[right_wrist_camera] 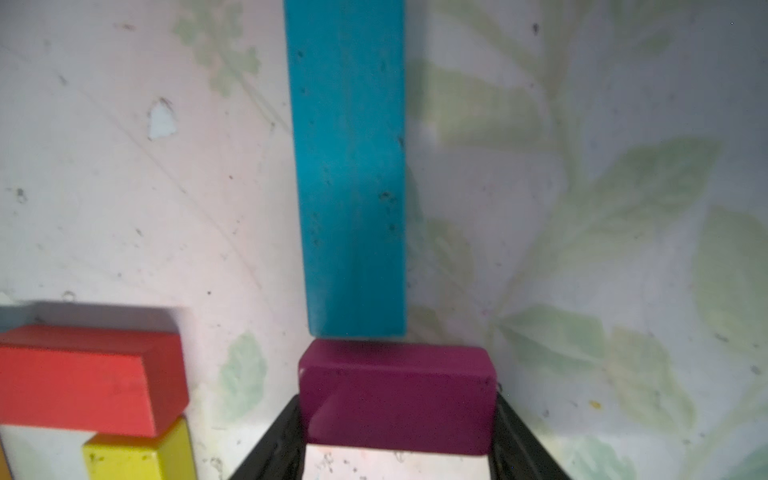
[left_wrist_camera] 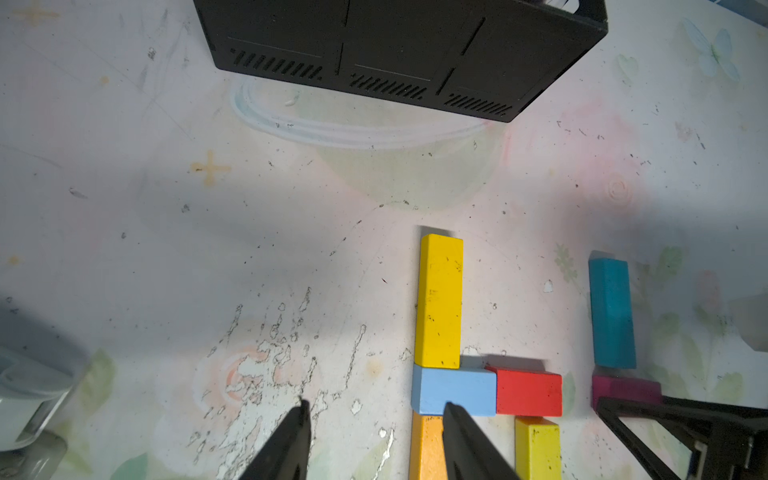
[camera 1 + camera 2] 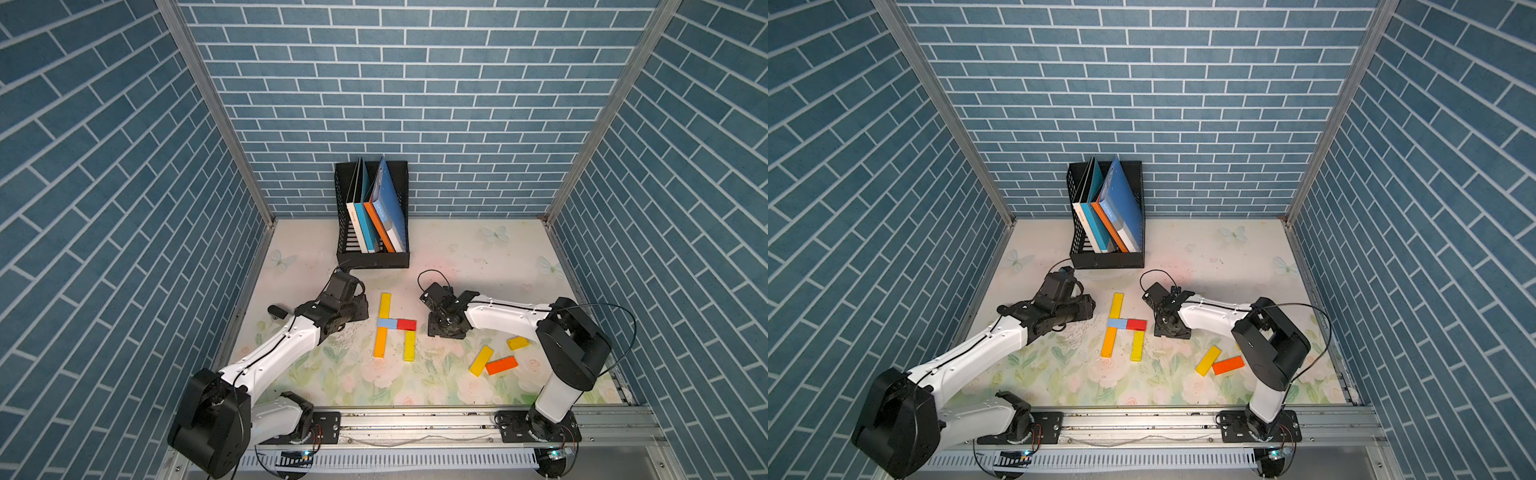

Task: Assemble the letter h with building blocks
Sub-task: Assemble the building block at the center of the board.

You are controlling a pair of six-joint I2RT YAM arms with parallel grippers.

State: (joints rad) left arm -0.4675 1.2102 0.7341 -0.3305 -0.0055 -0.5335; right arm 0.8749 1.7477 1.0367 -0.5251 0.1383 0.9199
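The letter h [image 3: 392,328] lies flat on the mat in both top views: a long yellow block [image 3: 385,305] over a light blue block [image 3: 386,323] and an orange block [image 3: 380,341], with a red block [image 3: 406,324] as crossbar and a yellow leg [image 3: 409,345]. My left gripper [image 2: 376,409] stands open and empty just left of the stem, one fingertip [image 2: 451,411] overlapping the light blue block [image 2: 455,388]. My right gripper [image 1: 397,419] is shut on a magenta block [image 1: 397,395], right of the red block [image 1: 83,382]. The magenta block's far side touches a long teal block [image 1: 349,166].
A black file holder [image 3: 372,259] with upright books [image 3: 376,216] stands at the back, behind the h. Three loose blocks lie front right: yellow [image 3: 481,360], orange-red [image 3: 501,365] and a short yellow one [image 3: 517,343]. Blue brick-patterned walls enclose the table.
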